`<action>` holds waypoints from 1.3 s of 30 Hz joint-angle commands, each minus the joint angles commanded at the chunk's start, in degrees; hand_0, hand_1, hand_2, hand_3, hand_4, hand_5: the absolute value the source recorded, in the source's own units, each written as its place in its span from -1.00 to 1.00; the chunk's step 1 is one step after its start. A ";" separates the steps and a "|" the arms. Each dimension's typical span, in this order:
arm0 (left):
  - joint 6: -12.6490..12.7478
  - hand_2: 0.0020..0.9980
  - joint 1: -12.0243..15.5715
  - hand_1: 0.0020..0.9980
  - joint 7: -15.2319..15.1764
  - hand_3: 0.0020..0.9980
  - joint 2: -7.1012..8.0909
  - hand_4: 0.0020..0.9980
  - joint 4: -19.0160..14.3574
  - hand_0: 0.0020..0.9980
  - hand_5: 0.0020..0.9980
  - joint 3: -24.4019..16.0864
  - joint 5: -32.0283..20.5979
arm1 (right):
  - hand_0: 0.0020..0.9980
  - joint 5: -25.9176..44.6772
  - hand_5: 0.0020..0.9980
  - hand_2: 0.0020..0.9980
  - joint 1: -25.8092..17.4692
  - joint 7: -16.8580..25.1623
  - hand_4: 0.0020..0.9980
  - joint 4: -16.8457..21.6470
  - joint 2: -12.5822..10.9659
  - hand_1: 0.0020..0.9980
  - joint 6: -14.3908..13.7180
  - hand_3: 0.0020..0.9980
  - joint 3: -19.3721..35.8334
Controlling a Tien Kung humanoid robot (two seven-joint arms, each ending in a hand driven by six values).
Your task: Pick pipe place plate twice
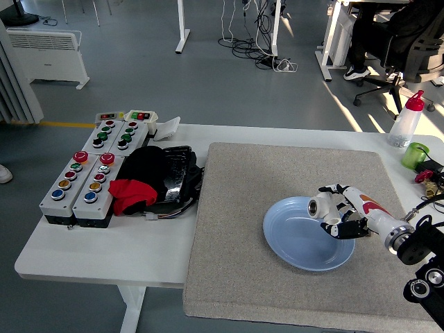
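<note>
Your right hand (341, 211) is in from the lower-right corner, fingers curled round a white pipe fitting (323, 209); you've got it grasped, w/ one open round end facing left toward the camera side. Hand + fitting sit over the right part of the blue plate (298, 239), above the dish interior; can't tell if the fitting touches the plate surface or hangs just above it. Black-and-white fingers (352, 225) wrap the piece from the right; the white forearm w/ red mark runs back to the black wrist joint at the picture's right edge.

Plate lies flat on the grey mat (236, 263), right of the mat's centre. Mat covers most of the right half of the white table (83, 257).

Left side of the table: a black bundle w/ red cloth (149, 182) just beside the mat's left edge, touching or nearly so. Further left, grey button boxes (87, 182) w/ red, green, yellow, blue buttons, in rows up to the far edge.

Far right corner: clear squeeze bottle w/ red cap (406, 119), upright, and a green cup (413, 154) near it. Behind the table, a person sits in an office chair (416, 48) at the top right, only legs and shoe showing.
</note>
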 joint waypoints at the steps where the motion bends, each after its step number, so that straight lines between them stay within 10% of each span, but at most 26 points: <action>1: 0.00 0.17 -0.01 0.15 0.01 -0.03 0.00 -0.18 0.00 0.17 1.00 0.01 -0.02 | 0.39 0.06 -0.52 0.39 0.32 0.37 0.14 -0.62 0.14 0.36 -0.21 0.41 -0.60; 6: 0.11 0.17 0.00 0.15 0.06 -0.03 0.00 -0.18 -0.03 0.17 1.00 0.13 -0.23 | 0.39 -0.34 -0.52 0.39 1.96 3.07 0.14 -4.26 1.03 0.36 -1.90 0.41 -3.86; 7: 0.11 0.17 -0.02 0.15 0.04 -0.03 0.00 -0.18 -0.03 0.17 1.00 0.19 -0.30 | 0.76 -1.02 -0.46 0.82 2.13 2.92 0.32 -4.86 1.14 0.61 -1.52 0.78 -4.17; 13: 0.13 0.17 -0.04 0.15 0.07 -0.03 0.00 -0.18 -0.04 0.17 1.00 0.10 -0.26 | 0.94 -2.59 -0.40 1.00 2.69 1.36 0.54 -7.05 1.21 0.77 1.12 1.00 -5.33; 33: 0.07 0.17 -0.03 0.15 0.03 -0.03 0.00 -0.18 -0.03 0.17 1.00 -0.25 0.28 | 0.98 -2.53 -0.42 1.00 0.60 3.34 0.55 -3.46 -1.14 0.79 -1.26 0.97 0.06; 39: -0.14 0.17 -0.20 0.15 0.27 -0.03 0.00 -0.18 -0.13 0.17 1.00 -0.41 0.71 | 0.98 -5.41 -0.40 1.00 3.20 1.63 0.55 -8.17 -3.25 0.79 -0.25 0.90 1.22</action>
